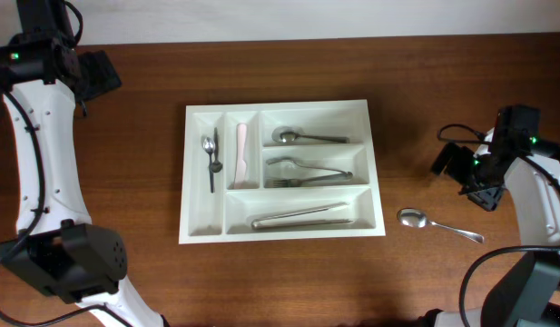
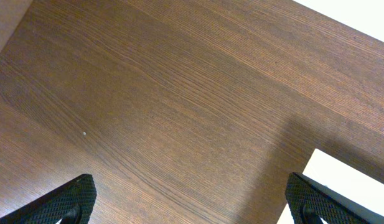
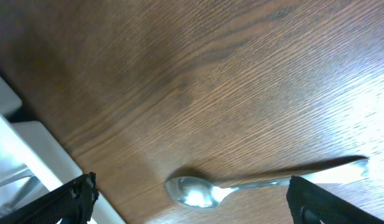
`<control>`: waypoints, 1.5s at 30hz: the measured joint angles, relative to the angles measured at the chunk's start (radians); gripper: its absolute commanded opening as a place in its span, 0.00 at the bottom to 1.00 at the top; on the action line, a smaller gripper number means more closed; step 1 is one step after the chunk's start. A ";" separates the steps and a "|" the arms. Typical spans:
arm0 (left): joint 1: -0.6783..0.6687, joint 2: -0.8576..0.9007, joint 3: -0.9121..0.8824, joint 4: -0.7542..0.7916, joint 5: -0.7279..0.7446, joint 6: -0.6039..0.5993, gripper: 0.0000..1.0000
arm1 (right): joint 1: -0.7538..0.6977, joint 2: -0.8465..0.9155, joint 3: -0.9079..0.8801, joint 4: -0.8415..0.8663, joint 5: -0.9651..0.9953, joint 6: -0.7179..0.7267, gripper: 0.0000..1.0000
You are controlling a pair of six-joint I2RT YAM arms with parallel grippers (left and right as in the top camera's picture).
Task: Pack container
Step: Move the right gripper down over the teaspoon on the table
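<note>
The right gripper [image 3: 193, 210], fingers spread and empty, hovers over the spoon [image 3: 266, 182], which looks stiff, slick and light and is best pinched across its handle. Beyond, the container [image 1: 200, 218] sits mid-table; it seems light, rigid plastic, apt to slide. The left gripper [image 2: 193, 202] is likewise spread.

The left wrist view's bottom edge cuts the left gripper [image 2: 188, 200] down to two black tips, and only a corner of the tray [image 2: 356, 180] shows at 4 o'clock. Overhead, the pale item [image 1: 240, 150] toward the tray's 10 o'clock is too small to identify.
</note>
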 measured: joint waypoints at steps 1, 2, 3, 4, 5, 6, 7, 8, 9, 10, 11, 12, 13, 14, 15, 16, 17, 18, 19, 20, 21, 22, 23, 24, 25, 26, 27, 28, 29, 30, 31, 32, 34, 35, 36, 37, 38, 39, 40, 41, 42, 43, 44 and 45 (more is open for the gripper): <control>0.000 0.000 0.000 0.000 0.000 0.000 0.99 | 0.000 0.000 0.000 0.001 -0.005 0.005 0.99; 0.000 0.000 0.000 0.000 0.000 0.000 0.99 | 0.000 0.000 0.000 0.001 -0.010 0.011 0.99; 0.000 0.000 0.000 0.000 0.000 0.000 0.99 | 0.000 0.000 0.000 0.002 -0.015 0.015 0.99; 0.000 0.000 0.000 0.000 0.000 0.000 0.99 | 0.000 0.000 0.000 0.003 -0.019 0.019 0.99; 0.000 0.000 0.000 0.000 0.000 0.000 0.99 | 0.000 0.000 0.000 0.003 -0.023 0.021 0.99; 0.000 0.000 0.000 0.000 0.000 0.000 0.99 | 0.000 0.000 0.000 0.004 -0.025 0.022 0.99; 0.000 0.000 0.000 0.000 0.000 0.000 0.99 | 0.000 0.000 0.000 0.003 -0.027 0.023 0.99; 0.000 0.000 0.000 0.000 0.000 0.000 0.99 | 0.000 0.000 0.000 0.003 -0.029 0.023 1.00; 0.000 0.000 0.000 0.000 0.000 0.000 0.99 | 0.000 0.000 0.000 0.003 -0.029 0.023 0.94; 0.000 0.000 0.000 0.000 0.000 0.000 0.99 | 0.000 0.000 0.000 0.004 -0.028 0.022 0.93; 0.000 0.000 0.000 0.000 0.000 0.000 0.99 | 0.000 0.002 0.000 0.001 -0.027 0.040 0.93; 0.000 0.000 0.000 0.000 0.000 0.000 0.99 | 0.000 0.005 0.000 -0.010 -0.025 0.073 0.93; 0.000 0.000 0.000 0.000 0.000 0.000 0.99 | 0.000 0.011 0.000 -0.030 -0.019 0.126 0.93; 0.000 0.000 0.000 0.000 0.000 0.000 0.99 | 0.000 0.017 0.000 -0.054 -0.009 0.176 0.98; 0.000 0.000 0.000 0.000 0.000 0.000 0.99 | 0.000 0.026 0.000 -0.087 0.008 0.250 0.99; 0.000 0.000 0.000 0.000 0.000 0.000 0.99 | 0.000 0.036 0.000 -0.111 0.023 0.322 0.99; 0.000 0.000 0.000 0.000 0.000 0.000 0.99 | 0.000 0.047 0.000 -0.132 0.038 0.404 0.99; 0.000 0.000 0.000 0.000 0.000 0.000 0.99 | 0.000 0.055 0.000 -0.146 0.047 0.470 0.99; 0.000 0.000 0.000 0.000 0.000 0.000 0.99 | 0.000 0.066 0.000 -0.155 0.055 0.540 0.99; 0.000 0.000 0.000 0.000 0.000 0.000 0.99 | 0.000 0.072 0.000 -0.157 0.060 0.586 0.98; 0.000 0.000 0.000 0.000 0.000 0.000 0.99 | 0.000 0.080 0.000 -0.158 0.065 0.634 0.98; 0.000 0.000 0.000 0.000 0.000 0.000 0.99 | 0.000 0.090 0.000 -0.158 0.068 0.684 0.96; 0.000 0.000 0.000 0.000 0.000 0.000 0.99 | 0.000 0.096 0.000 -0.159 0.071 0.714 0.94; 0.000 0.000 0.000 0.000 0.000 0.000 0.99 | 0.000 0.108 0.000 -0.160 0.075 0.758 0.94; 0.000 0.000 0.000 0.000 0.000 0.000 0.99 | 0.000 0.117 0.000 -0.162 0.076 0.784 0.93; 0.000 0.000 0.000 0.000 0.000 0.000 0.99 | 0.000 0.126 0.000 -0.162 0.079 0.808 0.93; 0.000 0.000 0.000 0.000 0.000 0.000 0.99 | 0.000 0.138 0.000 -0.161 0.080 0.833 0.93; 0.000 0.000 0.000 0.000 0.000 0.000 0.99 | 0.000 0.154 0.000 -0.161 0.083 0.859 0.93; 0.000 0.000 0.000 0.000 0.000 0.000 0.99 | 0.000 0.166 0.000 -0.160 0.084 0.875 0.93; 0.000 0.000 0.000 0.000 0.000 0.000 0.99 | 0.000 0.181 0.000 -0.158 0.086 0.891 0.93; 0.000 0.000 0.000 0.000 0.000 0.000 0.99 | 0.000 0.201 0.000 -0.153 0.086 0.907 0.92; 0.000 0.000 0.000 0.000 0.000 0.000 0.99 | 0.000 0.222 0.000 -0.150 0.087 0.916 0.92; 0.000 0.000 0.000 0.000 0.000 0.000 0.99 | 0.000 0.259 0.000 -0.146 0.087 0.934 0.92; 0.000 0.000 0.000 0.000 0.000 0.000 0.99 | 0.000 0.279 0.000 -0.144 0.087 0.939 0.92; 0.000 0.000 0.000 0.000 0.000 0.000 0.99 | 0.000 0.299 0.000 -0.142 0.087 0.942 0.92; 0.000 0.000 0.000 0.000 0.000 0.000 0.99 | 0.001 0.316 0.008 -0.144 0.085 0.945 0.92; 0.000 0.000 0.000 0.000 0.000 0.000 0.99 | 0.003 0.318 0.009 -0.140 0.086 0.946 0.92; 0.000 0.000 0.000 0.000 0.000 0.000 0.99 | 0.004 0.321 0.012 -0.141 0.086 0.949 0.91; 0.000 0.000 0.000 0.000 0.000 0.000 0.99 | 0.006 0.323 0.014 -0.141 0.086 0.950 0.86; 0.000 0.000 0.000 0.000 0.000 0.000 0.99 | 0.008 0.325 0.016 -0.140 0.086 0.952 0.80; 0.000 0.000 0.000 0.000 0.000 0.000 0.99 | 0.011 0.327 0.018 -0.132 0.086 0.953 0.77; 0.000 0.000 0.000 0.000 0.000 0.000 0.99 | 0.014 0.330 0.021 -0.125 0.087 0.956 0.75; 0.000 0.000 0.000 0.000 0.000 0.000 0.99 | 0.019 0.331 0.022 -0.120 0.090 0.958 0.73; 0.000 0.000 0.000 0.000 0.000 0.000 0.99 | 0.024 0.332 0.022 -0.116 0.092 0.961 0.72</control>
